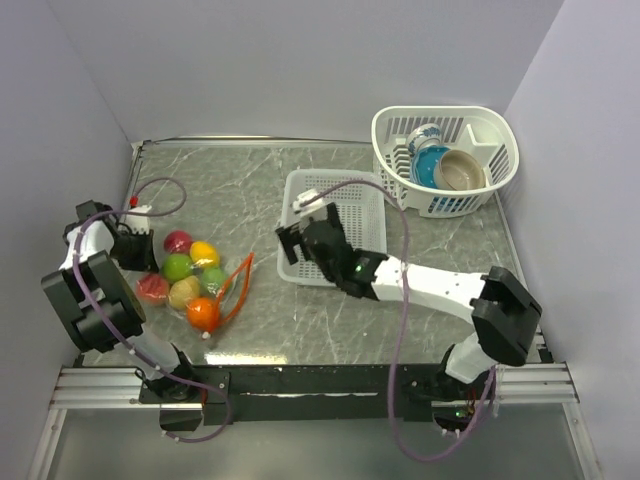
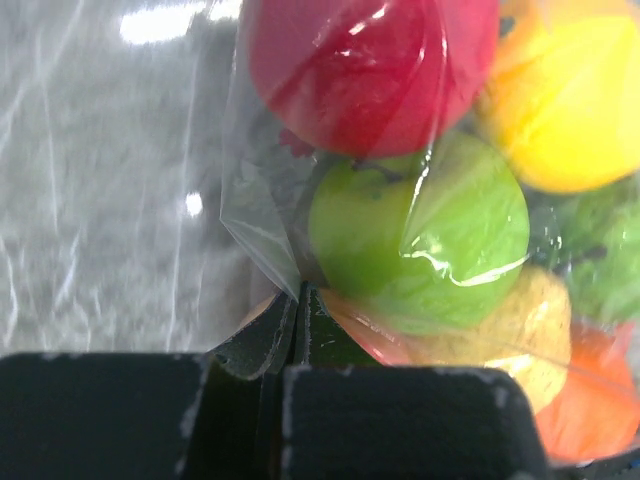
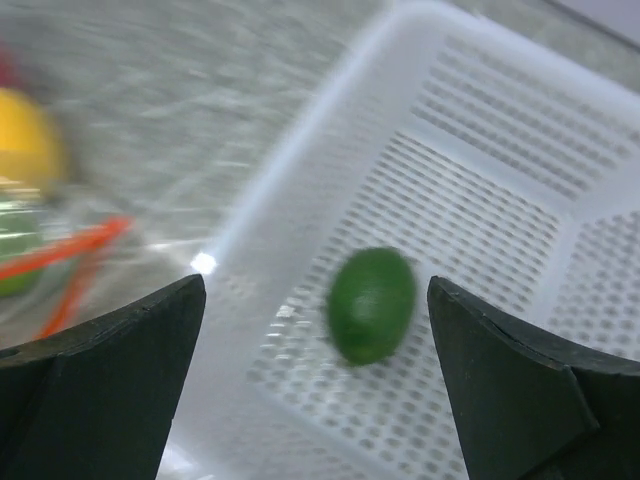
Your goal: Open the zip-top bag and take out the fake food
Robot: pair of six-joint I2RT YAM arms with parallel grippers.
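The clear zip-top bag (image 1: 195, 285) lies at the table's left with its orange-red zip strip (image 1: 237, 283) toward the middle. It holds red (image 1: 178, 241), yellow (image 1: 204, 253), green (image 1: 177, 267), peach (image 1: 185, 292) and orange (image 1: 203, 314) fruits. My left gripper (image 1: 143, 255) is shut on the bag's film (image 2: 262, 225), right beside a green fruit (image 2: 420, 230) and a red fruit (image 2: 370, 70). My right gripper (image 1: 293, 243) is open over the flat white basket (image 1: 360, 205). In the right wrist view a blurred green fruit (image 3: 370, 305) sits in that basket (image 3: 480, 150), below the open gripper (image 3: 315, 300).
A taller white slotted basket (image 1: 500, 140) stands at the back right with a blue dish (image 1: 428, 165) and a tan dish (image 1: 460, 172) inside. Grey walls close in the left, back and right sides.
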